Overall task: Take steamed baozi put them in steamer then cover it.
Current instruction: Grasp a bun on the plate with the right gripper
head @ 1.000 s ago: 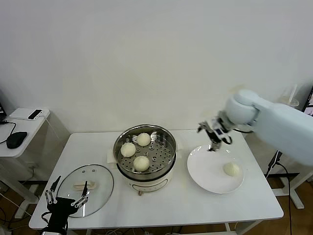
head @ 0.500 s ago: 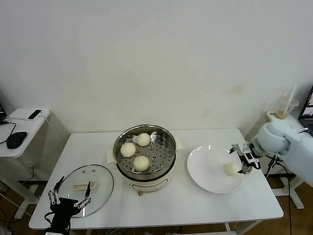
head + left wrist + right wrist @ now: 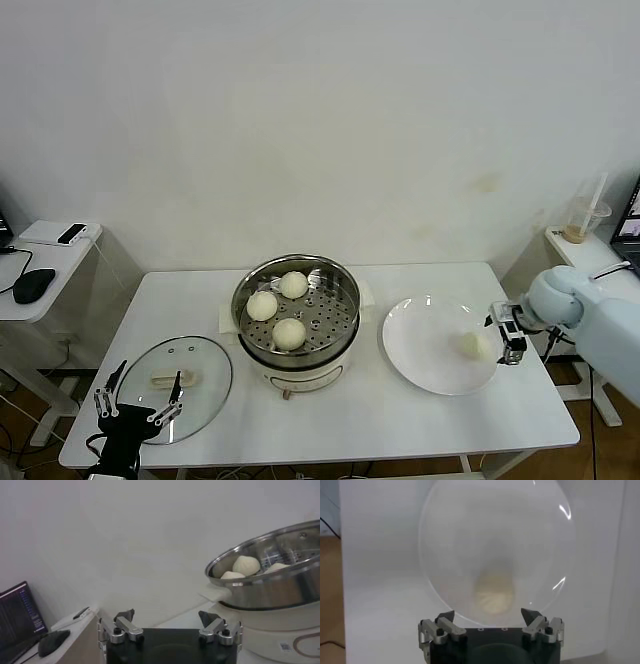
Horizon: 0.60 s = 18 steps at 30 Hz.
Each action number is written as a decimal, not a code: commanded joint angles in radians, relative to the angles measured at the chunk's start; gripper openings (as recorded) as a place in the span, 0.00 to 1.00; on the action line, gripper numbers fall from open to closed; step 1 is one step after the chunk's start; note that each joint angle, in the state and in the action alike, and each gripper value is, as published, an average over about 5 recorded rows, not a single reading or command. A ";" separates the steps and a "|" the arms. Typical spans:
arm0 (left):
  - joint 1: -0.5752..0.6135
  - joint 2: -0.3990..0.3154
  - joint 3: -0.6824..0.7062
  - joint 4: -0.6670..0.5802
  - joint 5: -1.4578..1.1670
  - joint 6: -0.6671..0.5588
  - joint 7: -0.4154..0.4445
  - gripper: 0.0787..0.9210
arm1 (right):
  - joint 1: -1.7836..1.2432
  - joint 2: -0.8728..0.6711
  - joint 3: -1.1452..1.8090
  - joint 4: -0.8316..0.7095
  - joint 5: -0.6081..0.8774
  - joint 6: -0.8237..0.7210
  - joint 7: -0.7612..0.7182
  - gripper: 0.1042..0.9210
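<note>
3 baozi (image 3: pixel 289 333) sit in the steamer (image 3: pixel 297 315). The last bun (image 3: pixel 474 346) waits on the plate (image 3: pixel 425 350). The right hand (image 3: pixel 510 335), fingers apart, is beside it, ready to grab. The left hand (image 3: pixel 135 405), fingers apart, waits by the cover (image 3: pixel 178 373).

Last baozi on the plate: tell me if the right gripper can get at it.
Probably yes. The right gripper is open beside the baozi on the plate, with nothing between them.

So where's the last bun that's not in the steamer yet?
In the head view, the last baozi sits on the right part of the white plate, right of the steamer, with the open right hand just beside it.
</note>
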 commanded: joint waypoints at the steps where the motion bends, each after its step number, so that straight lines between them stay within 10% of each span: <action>1: 0.000 -0.003 -0.001 0.003 0.000 0.001 0.000 0.88 | -0.021 0.137 0.028 -0.153 -0.026 0.006 0.011 0.88; 18: 0.003 -0.008 -0.004 0.004 0.000 0.000 0.000 0.88 | 0.001 0.160 0.013 -0.189 -0.072 -0.017 0.012 0.78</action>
